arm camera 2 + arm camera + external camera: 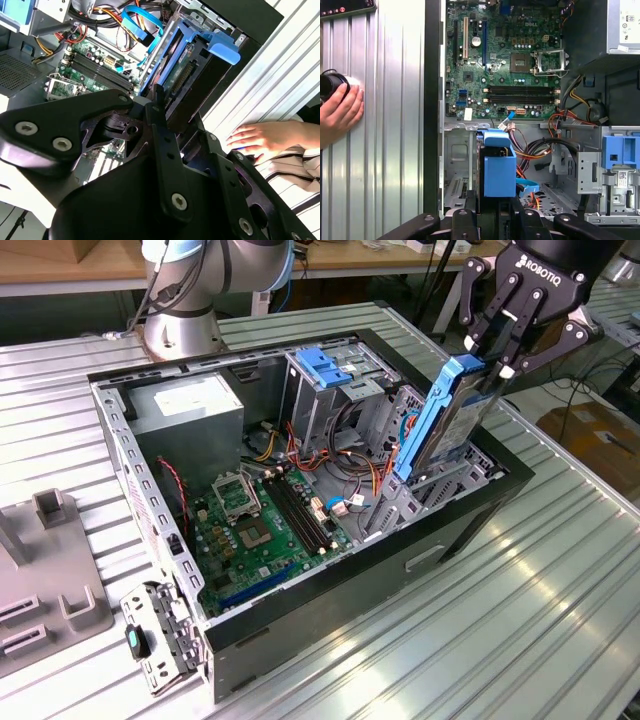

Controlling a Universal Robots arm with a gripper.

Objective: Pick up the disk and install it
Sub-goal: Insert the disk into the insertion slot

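- The gripper [497, 365] is closed on the upper end of the disk [450, 415], one finger on each flat side.
- The disk stands steeply tilted at the exterior view's right end of the open computer case [350, 612]. Its blue-framed lower end reaches down inside the case walls, beside the loose cables.
- Whether the lower end is seated in a bay cannot be told.
- The motherboard [262, 530] lies exposed on the case floor. The drive cage [325, 380] with its blue latch stands beyond the disk.
- In the first wrist view a person's hand [337, 112] rests on the ribbed metal table [385, 150], outside the case.
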